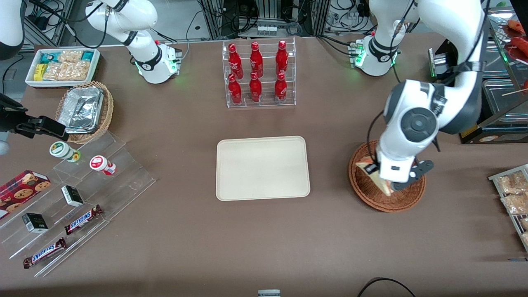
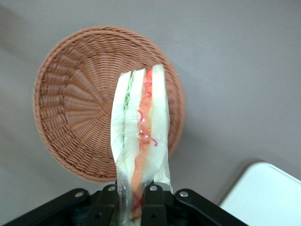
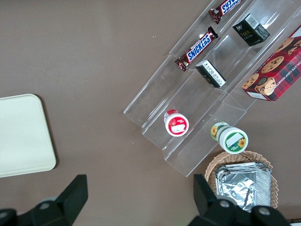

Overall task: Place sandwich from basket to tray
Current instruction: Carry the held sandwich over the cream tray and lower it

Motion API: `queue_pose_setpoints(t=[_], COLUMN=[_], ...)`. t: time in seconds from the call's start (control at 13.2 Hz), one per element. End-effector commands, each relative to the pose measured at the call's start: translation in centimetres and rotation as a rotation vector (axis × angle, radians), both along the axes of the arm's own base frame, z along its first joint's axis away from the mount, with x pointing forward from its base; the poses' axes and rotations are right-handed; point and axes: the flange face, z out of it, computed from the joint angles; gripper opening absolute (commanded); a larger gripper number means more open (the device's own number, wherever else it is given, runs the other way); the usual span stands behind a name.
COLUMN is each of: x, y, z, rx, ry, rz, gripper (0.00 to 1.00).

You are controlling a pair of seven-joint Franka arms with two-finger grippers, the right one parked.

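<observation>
My gripper [image 2: 134, 200] is hanging above the reddish-brown wicker basket [image 1: 373, 197], toward my working end of the table. Its 2 fingers [image 2: 109, 200] are pinching the sandwich [image 2: 140, 141] by one end, closed firmly on the wedge. The sandwich is hanging edge-on over the basket's bowl, lifted off the weave, its white bread, green and red-orange layers showing. The cream tray [image 1: 262, 168] is lying bare at the table's middle, well apart from the basket.

Sandwich [image 2: 141, 136] in gripper [image 2: 134, 200] above basket [image 2: 70, 108]
</observation>
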Motion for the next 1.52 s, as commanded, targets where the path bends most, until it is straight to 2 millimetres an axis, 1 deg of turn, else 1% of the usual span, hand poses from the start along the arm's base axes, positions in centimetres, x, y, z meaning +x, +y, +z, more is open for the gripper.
queue_pose_setpoints(t=[0.0, 0.23, 0.3, 0.38, 0.45, 0.53, 0.68, 0.76, 0.83, 0.98, 1.06, 1.14, 1.29, 1.36, 1.44], x=[-0.5, -2.1, -2.6, -3.0, -3.5, -4.2, -4.9, -5.8, -6.6, -7.9, -8.5, -9.0, -9.4, -9.7, -9.9], y=[-7.0, -14.3, -16.7, -18.8, -20.9, -22.7, -25.6, -27.5, -28.9, -30.9, -31.5, -32.2, -33.1, -34.0, -34.3], z=[0.2, -0.8, -1.5, -2.7, -3.4, -4.6, -6.5, -7.3, -8.1, -9.6, -10.8, -11.5, -13.1, -13.5, -14.0], rx=[0.015, -0.001, -0.010, -0.017, -0.029, -0.037, -0.080, -0.105, -0.119, -0.131, -0.125, -0.125, -0.121, -0.124, -0.121], ry=[-0.004, -0.014, -0.013, -0.005, 0.001, 0.013, -0.015, -0.033, -0.049, -0.059, -0.047, -0.045, -0.034, -0.036, -0.032], rz=[-0.092, -0.200, -0.235, -0.264, -0.297, -0.323, -0.365, -0.387, -0.409, -0.451, -0.466, -0.478, -0.491, -0.498, -0.503], gripper=[0.00, 0.00, 0.00, 0.00, 0.00, 0.00, 0.00, 0.00, 0.00, 0.00, 0.00, 0.00, 0.00, 0.00, 0.00])
